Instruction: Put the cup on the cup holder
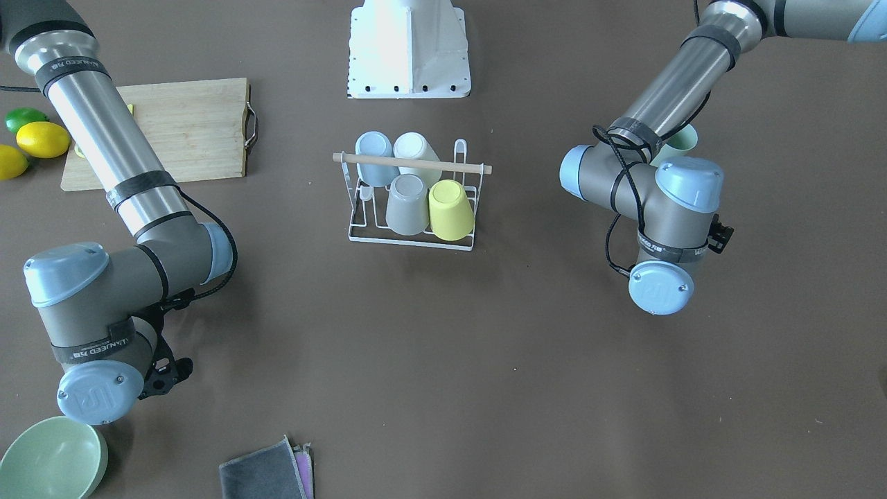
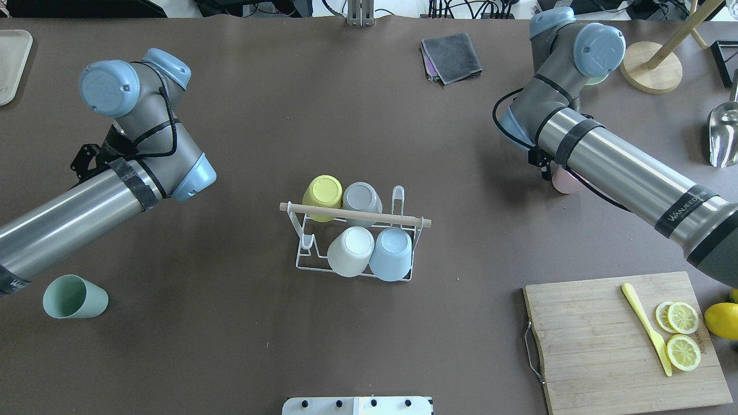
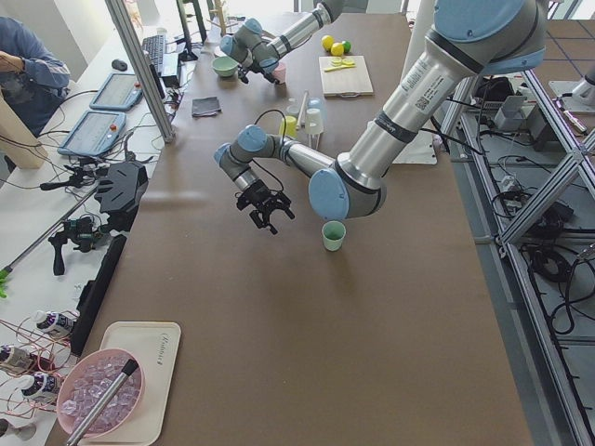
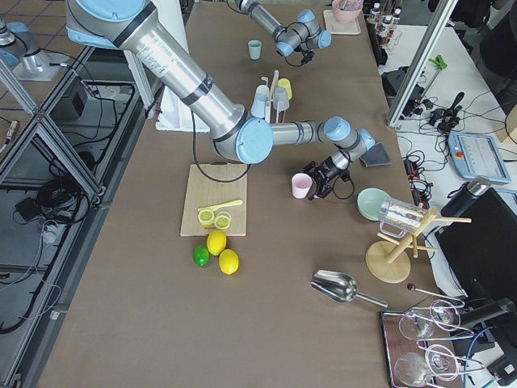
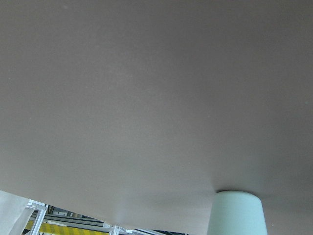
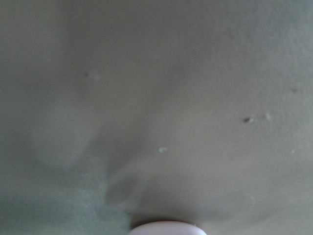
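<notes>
The cup holder (image 2: 355,214), a white wire rack under a pale wooden rod, sits mid-frame in the overhead view, carrying four upturned cups (image 2: 351,249) (yellow, grey, white, blue). A mint cup (image 2: 75,297) stands lower left. The left gripper (image 3: 265,209) and the right gripper (image 4: 327,186) are both wide open.

You're in a robotics lab, not a kitchen. Two UR5e arms, left arm (image 3: 418,84) and right arm (image 4: 170,65), rise from a white pedestal (image 1: 409,48) at the middle of the table's (image 3: 307,353) long edge. An aluminium-profile post (image 3: 139,65) stands at the opposite edge. Beyond it is a side bench (image 3: 28,209) with teach pendants (image 3: 119,90), a keyboard (image 3: 153,51) and a person (image 3: 33,70) at it. There are loose cables (image 3: 558,269) on the floor. The cup holder (image 2: 354,214), chopping board (image 2: 611,340) and lemons (image 4: 216,241) sit on the brown-covered tabletop.
</notes>
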